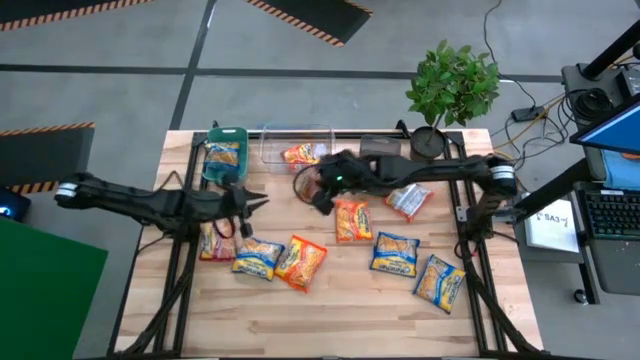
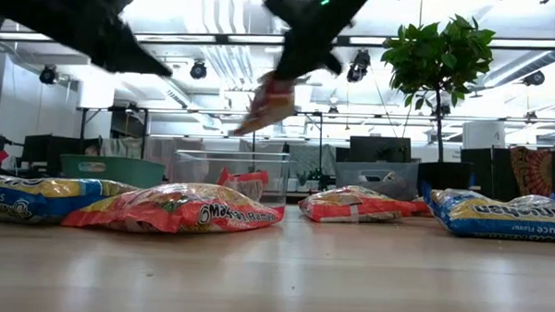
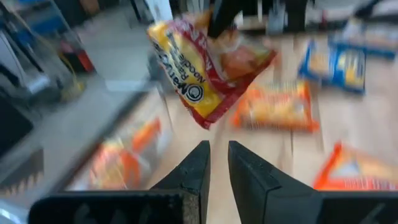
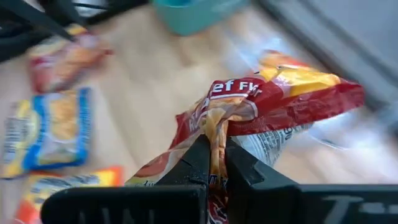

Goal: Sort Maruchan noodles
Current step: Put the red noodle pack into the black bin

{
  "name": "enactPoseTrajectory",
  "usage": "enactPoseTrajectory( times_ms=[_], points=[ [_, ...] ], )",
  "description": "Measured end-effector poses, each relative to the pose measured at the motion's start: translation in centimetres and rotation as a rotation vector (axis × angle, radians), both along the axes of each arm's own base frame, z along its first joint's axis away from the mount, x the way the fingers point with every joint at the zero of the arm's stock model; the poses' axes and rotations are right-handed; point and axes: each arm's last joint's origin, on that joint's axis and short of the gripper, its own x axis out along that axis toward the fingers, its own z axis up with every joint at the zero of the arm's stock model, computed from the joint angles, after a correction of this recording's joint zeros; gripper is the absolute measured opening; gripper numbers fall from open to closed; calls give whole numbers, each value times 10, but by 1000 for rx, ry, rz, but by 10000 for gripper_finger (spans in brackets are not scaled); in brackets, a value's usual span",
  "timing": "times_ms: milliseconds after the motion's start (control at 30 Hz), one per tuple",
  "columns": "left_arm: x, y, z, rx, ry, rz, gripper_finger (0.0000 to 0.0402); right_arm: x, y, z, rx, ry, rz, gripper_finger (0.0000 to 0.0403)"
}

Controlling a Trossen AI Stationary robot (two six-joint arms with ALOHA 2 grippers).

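My right gripper (image 4: 217, 155) is shut on a red-and-yellow noodle packet (image 4: 280, 99) and holds it in the air in front of the clear bin (image 1: 295, 143). That packet also shows in the left wrist view (image 3: 208, 68) and in the low view (image 2: 270, 105). My left gripper (image 3: 217, 162) hovers just left of it (image 1: 255, 200), empty, with a narrow gap between its fingers. Several blue, orange and red packets (image 1: 300, 262) lie flat on the table. One blue-and-yellow packet lies in the teal bin (image 1: 225, 150), and an orange one in the clear bin. My right gripper pinches the red packet between its two fingers at a bunched, crumpled part of the wrapper (image 4: 217, 127). The fingers (image 2: 295, 55) slant down from above. The packet hangs tilted below them, lifted clear of the table.
A dark grey bin (image 1: 380, 148) and a potted plant (image 1: 450, 85) stand along the far edge. Packets (image 1: 352, 220) lie under and near both arms, (image 1: 410, 200), (image 1: 257, 258). Bare wood shows along the near edge (image 1: 330, 320).
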Motion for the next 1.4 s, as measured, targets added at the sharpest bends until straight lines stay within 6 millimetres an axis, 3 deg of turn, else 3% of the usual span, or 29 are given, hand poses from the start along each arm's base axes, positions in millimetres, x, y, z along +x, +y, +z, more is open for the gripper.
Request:
enactPoseTrajectory(
  times_ms=[200, 433, 900, 1400],
  points=[
    [-10, 1, 21, 42, -162, -14, 40, -50, -11, 25, -179, 166, -272, 11],
    [-13, 2, 27, 6, -233, -6, 40, -79, -30, 20, -309, 331, -530, 12],
    [-11, 1, 25, -4, -218, -5, 40, -65, -75, -61, -303, 430, -658, 12],
    [-4, 1, 19, 1, -176, -6, 40, -40, -86, -120, -213, 453, -698, 13]
  ],
)
